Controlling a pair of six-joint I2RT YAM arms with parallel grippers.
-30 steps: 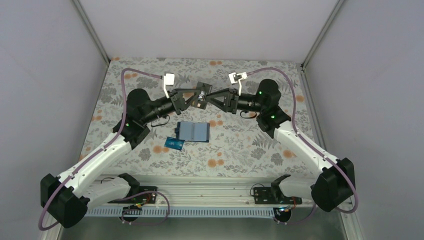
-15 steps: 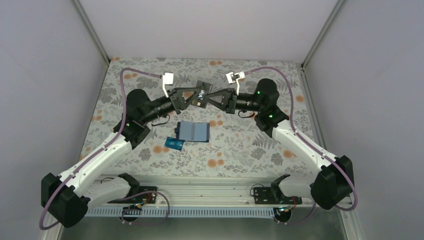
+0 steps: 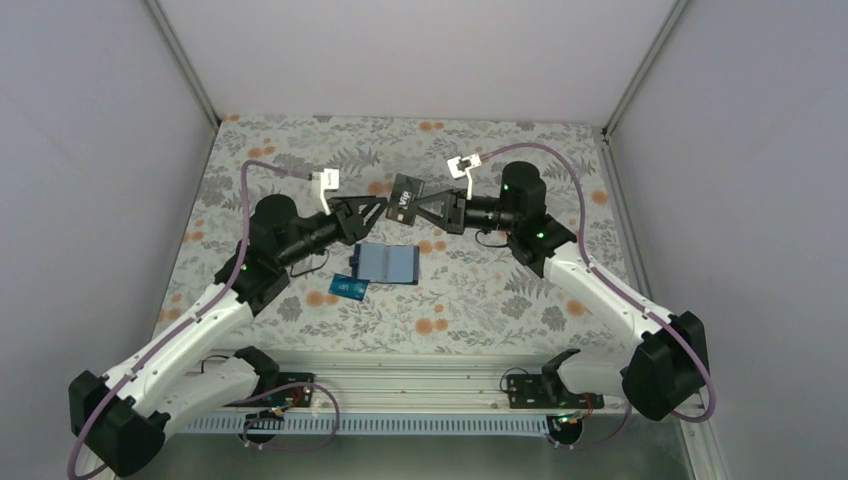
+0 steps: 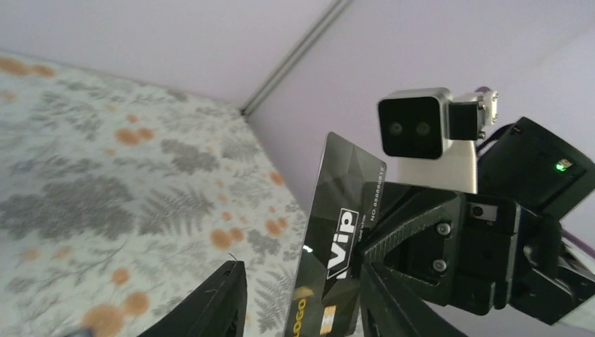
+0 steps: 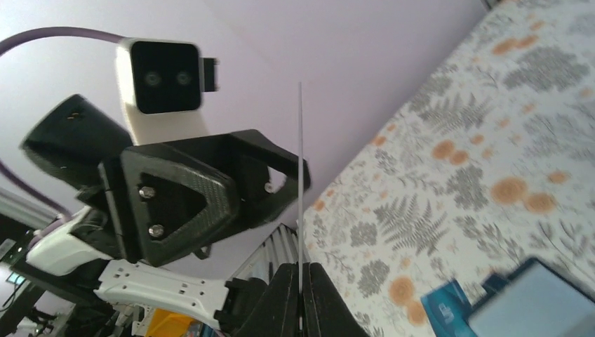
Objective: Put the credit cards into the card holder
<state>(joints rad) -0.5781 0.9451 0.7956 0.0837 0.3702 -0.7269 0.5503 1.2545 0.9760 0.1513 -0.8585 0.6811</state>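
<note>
Right gripper (image 3: 422, 203) clenched on one black credit card (image 3: 404, 196), pinching its right edge; the card is held up off the table, above the far middle of the mat. Right wrist view shows it edge-on, a thin line rising from between the shut fingers (image 5: 281, 302). "VIP" and "LOGO" are printed on its face (image 4: 337, 232).

Left gripper (image 3: 375, 208) is just beside the card on its left, jaws released and standing apart. In the left wrist view the card sits in the gap between the two fingers (image 4: 224, 302); cannot tell if either one touches it.

Card holder (image 3: 387, 263) lies open and flat on the mat, nearer the bases than both grippers, blue-grey inside facing up. Teal-blue card (image 3: 348, 288) lies flat just off its near-left corner, apart from it or barely touching; cannot tell which. Both show at the lower right of the right wrist view, blurred.

Around:
- The two wrists face each other closely, the white camera block (image 4: 414, 126) of the right wrist off to the right of the card.
- Purple cables (image 3: 275, 170) loop over each arm.
- Nothing lies over the holder.

Surface: a floral mat (image 3: 480, 290), grey ferns and orange blooms on pale ground. A metal rail (image 3: 420, 385) runs along the near edge. Pale lilac walls on three sides, with aluminium posts (image 3: 180, 60) at the far corners.
</note>
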